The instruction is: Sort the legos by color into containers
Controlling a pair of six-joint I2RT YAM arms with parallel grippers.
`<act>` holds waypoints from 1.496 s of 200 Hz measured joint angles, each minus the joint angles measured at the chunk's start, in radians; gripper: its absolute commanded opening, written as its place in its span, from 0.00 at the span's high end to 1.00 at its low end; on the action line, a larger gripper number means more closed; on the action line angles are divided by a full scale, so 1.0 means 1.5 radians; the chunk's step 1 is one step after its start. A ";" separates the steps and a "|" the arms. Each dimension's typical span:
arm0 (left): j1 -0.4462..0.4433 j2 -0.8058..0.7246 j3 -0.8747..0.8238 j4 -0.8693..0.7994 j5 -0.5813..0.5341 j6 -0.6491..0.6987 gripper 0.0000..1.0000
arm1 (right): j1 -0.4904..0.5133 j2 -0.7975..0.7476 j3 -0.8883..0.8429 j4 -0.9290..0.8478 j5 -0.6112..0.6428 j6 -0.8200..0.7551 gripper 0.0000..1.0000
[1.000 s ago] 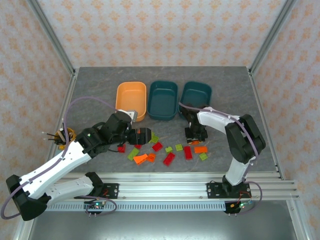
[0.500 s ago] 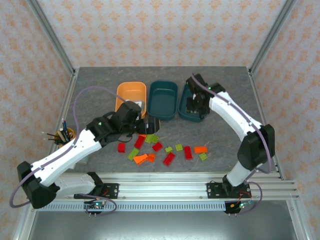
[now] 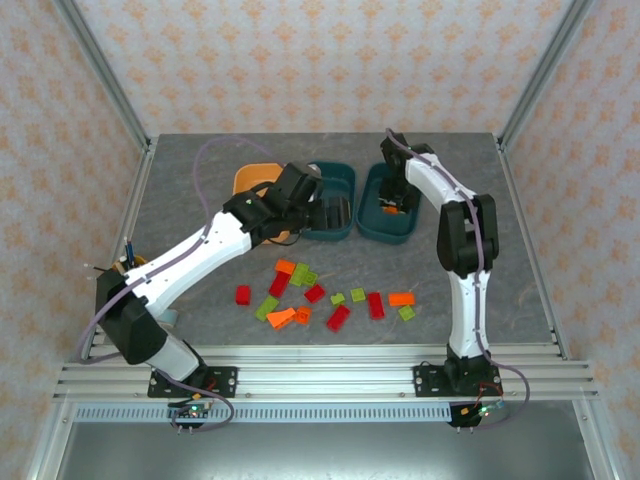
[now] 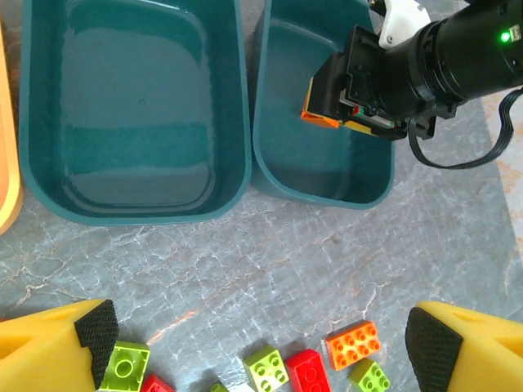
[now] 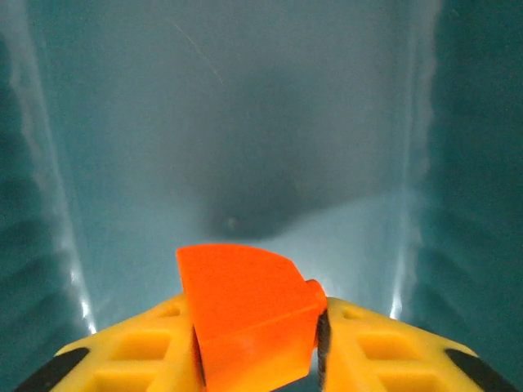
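**Top external view.** Three trays stand in a row at 12 o'clock on the table (image 3: pixel 200 200): the light orange tray (image 3: pixel 252 177), the middle teal tray (image 3: pixel 340 176) and the right teal tray (image 3: pixel 401 233). Your left gripper (image 3: pixel 338 212) hangs over the middle teal tray; from this angle you cannot tell how far it is open. Your right gripper (image 3: pixel 392 200) reaches down inside the right teal tray, with an orange brick (image 3: pixel 390 209) at its tip. The loose legos (image 3: pixel 338 318), red, orange and yellow-green, lie scattered on the table at 6 o'clock from the trays.

**Left wrist view.** Your left gripper (image 4: pixel 261 339) is spread wide, its two yellow fingers (image 4: pixel 49 347) at the bottom corners with nothing between them. The middle teal tray (image 4: pixel 135 106) lies at 11 o'clock and the right teal tray (image 4: pixel 327 167) at 1 o'clock. Your right gripper (image 4: pixel 343 102) sits inside the right teal tray, clamped on the orange brick (image 4: pixel 317 117). A green light (image 4: pixel 504 37) glows on the right arm's black body. Some loose legos (image 4: pixel 353 343) lie along the 6 o'clock edge.

**Right wrist view.** Your right gripper (image 5: pixel 257 331) is closed on the orange brick (image 5: pixel 245 314), which is pinched between the yellow fingers (image 5: pixel 147 339) at 6 o'clock. The floor of the right teal tray (image 5: pixel 245 122) lies beneath it; you cannot tell whether the brick touches it.
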 measured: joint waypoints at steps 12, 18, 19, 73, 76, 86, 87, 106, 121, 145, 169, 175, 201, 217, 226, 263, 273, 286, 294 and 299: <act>0.002 0.008 0.002 -0.003 0.000 0.000 0.06 | 0.000 0.022 0.028 -0.009 -0.002 0.006 0.47; 0.004 0.009 0.002 -0.005 0.000 0.000 0.06 | 0.000 0.027 0.037 -0.013 -0.002 0.009 0.43; 0.004 0.009 0.002 -0.005 0.000 -0.001 0.06 | 0.000 0.028 0.038 -0.014 -0.002 0.006 0.43; 0.014 -0.006 0.000 -0.038 -0.006 -0.004 0.06 | 0.006 -0.018 0.056 -0.038 0.001 0.006 0.37; 0.016 -0.009 -0.002 -0.040 -0.007 -0.004 0.06 | 0.007 -0.026 0.056 -0.039 0.002 0.006 0.37; 0.022 -0.024 -0.008 -0.050 -0.012 -0.006 0.06 | 0.013 -0.056 0.056 -0.040 0.005 0.004 0.37; 0.023 -0.026 -0.009 -0.052 -0.013 -0.006 0.06 | 0.013 -0.059 0.056 -0.040 0.005 0.004 0.37; 0.039 -0.062 -0.025 -0.081 -0.024 -0.015 0.06 | 0.032 -0.138 0.051 -0.040 0.009 -0.004 0.38; 0.054 -0.093 -0.041 -0.102 -0.033 -0.024 0.07 | 0.054 -0.211 0.039 -0.034 0.012 -0.011 0.38; 0.073 -0.148 -0.081 -0.133 -0.039 -0.025 0.07 | 0.100 -0.336 -0.021 -0.005 0.001 -0.021 0.38; 0.075 -0.188 -0.136 -0.158 -0.032 0.005 0.10 | 0.151 -0.457 -0.151 0.048 -0.045 -0.022 0.37; 0.075 -0.190 -0.151 -0.163 -0.024 0.020 0.13 | 0.163 -0.485 -0.193 0.067 -0.062 -0.022 0.37; 0.075 -0.167 -0.227 -0.180 -0.002 0.082 0.18 | 0.227 -0.597 -0.411 0.163 -0.142 -0.021 0.35; 0.075 -0.135 -0.264 -0.184 0.005 0.112 0.19 | 0.281 -0.660 -0.551 0.232 -0.169 -0.022 0.35; 0.075 -0.116 -0.276 -0.183 0.006 0.126 0.22 | 0.309 -0.696 -0.619 0.268 -0.175 -0.022 0.35; 0.075 -0.048 -0.283 -0.161 0.006 0.184 0.28 | 0.347 -0.788 -0.759 0.357 -0.169 -0.021 0.35; 0.074 -0.027 -0.283 -0.153 0.006 0.197 0.28 | 0.346 -0.786 -0.760 0.372 -0.164 -0.021 0.34; 0.070 -0.002 -0.283 -0.141 0.009 0.214 0.28 | 0.346 -0.783 -0.760 0.391 -0.160 -0.020 0.34; 0.067 0.011 -0.283 -0.137 0.011 0.224 0.28 | 0.346 -0.783 -0.761 0.399 -0.158 -0.018 0.34; 0.064 0.018 -0.283 -0.134 0.012 0.227 0.28 | 0.346 -0.783 -0.762 0.404 -0.158 -0.017 0.34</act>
